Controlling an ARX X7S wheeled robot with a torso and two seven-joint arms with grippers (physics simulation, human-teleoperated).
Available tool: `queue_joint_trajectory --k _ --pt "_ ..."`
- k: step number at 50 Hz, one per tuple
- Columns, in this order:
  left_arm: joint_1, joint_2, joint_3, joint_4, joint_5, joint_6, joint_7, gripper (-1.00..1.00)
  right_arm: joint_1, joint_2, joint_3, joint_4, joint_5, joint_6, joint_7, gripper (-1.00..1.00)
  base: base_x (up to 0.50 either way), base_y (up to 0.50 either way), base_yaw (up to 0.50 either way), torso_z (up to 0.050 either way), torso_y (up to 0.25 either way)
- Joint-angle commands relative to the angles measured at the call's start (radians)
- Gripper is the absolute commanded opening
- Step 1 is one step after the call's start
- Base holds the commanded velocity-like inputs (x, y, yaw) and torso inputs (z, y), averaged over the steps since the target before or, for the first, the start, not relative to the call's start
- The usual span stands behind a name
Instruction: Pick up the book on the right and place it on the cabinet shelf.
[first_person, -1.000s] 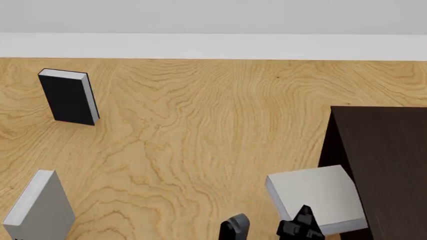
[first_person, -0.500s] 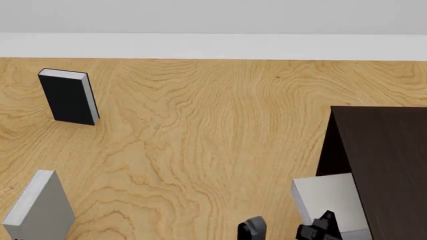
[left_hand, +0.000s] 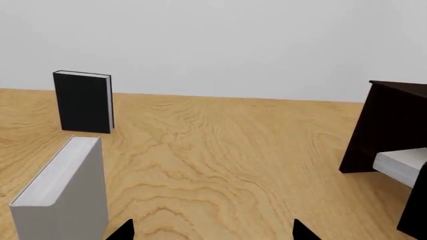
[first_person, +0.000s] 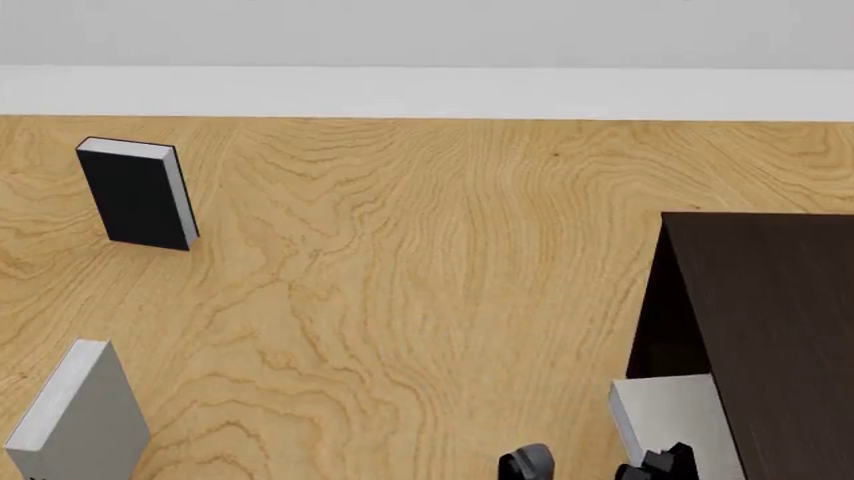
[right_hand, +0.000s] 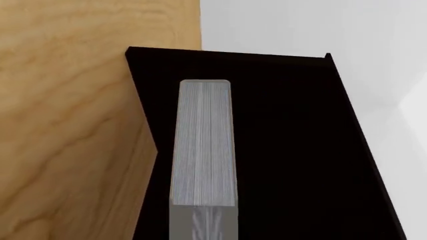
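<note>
1. The right gripper (first_person: 594, 465) shows only at the lower edge of the head view, as two dark finger parts with a gap between them. One of them lies against the near edge of the book (first_person: 671, 420). I cannot tell from these pictures if the gripper is clenched on the book or only beside it.
2. The left gripper (left_hand: 212, 231) shows in the left wrist view as two small dark tips set wide apart, so it is released and holds nothing.
3. The book is a plain light-grey hardcover with white, finely lined page edges (right_hand: 203, 145). It lies flat and most of it is already under the top of the cabinet (first_person: 781, 330), inside the opening; only its near part sticks out at the side.
4. The cabinet shelf (right_hand: 287, 150) is very dark brown, almost black, with flat boards and straight edges. In the right wrist view the book reaches deep into this dark space.
5. The tabletop (first_person: 400, 270) is light wood with a strong wavy grain.
6. A grey book (first_person: 80, 415) stands upright near the left edge, well apart from the cabinet.
7. A black book (first_person: 134, 193) with white pages stands upright farther back, near the white wall (first_person: 427, 45).
</note>
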Motion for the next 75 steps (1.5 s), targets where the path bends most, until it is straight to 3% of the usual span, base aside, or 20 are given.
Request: queue_joint_trajectory --k 1,25,56,57,75 --pt "-0.001 -0.002 0.001 -0.005 -0.002 0.004 -0.002 1.0 0.002 -0.006 0.007 0.031 -0.089 0.002 0.017 -1.0 0.0 0.0 0.0 0.0 0.0" --pt "-0.006 -0.007 0.008 -0.008 -0.003 0.003 -0.007 1.0 -0.037 -0.019 0.078 0.097 -0.019 -0.111 -0.005 -1.0 0.0 0.0 0.0 0.0 0.0" --pt "-0.008 -0.015 0.015 -0.001 -0.009 0.003 -0.015 1.0 -0.052 -0.001 0.122 0.091 0.004 -0.077 -0.021 -1.0 0.0 0.0 0.0 0.0 0.0" --pt "-0.008 -0.015 0.015 -0.001 -0.011 0.003 -0.015 1.0 -0.06 0.001 0.142 0.079 0.026 -0.112 -0.036 1.0 0.0 0.0 0.0 0.0 0.0" --pt "-0.018 -0.017 0.021 -0.008 -0.013 -0.003 -0.019 1.0 -0.07 0.019 0.191 -0.028 0.044 -0.137 -0.038 1.0 0.0 0.0 0.0 -0.001 0.0"
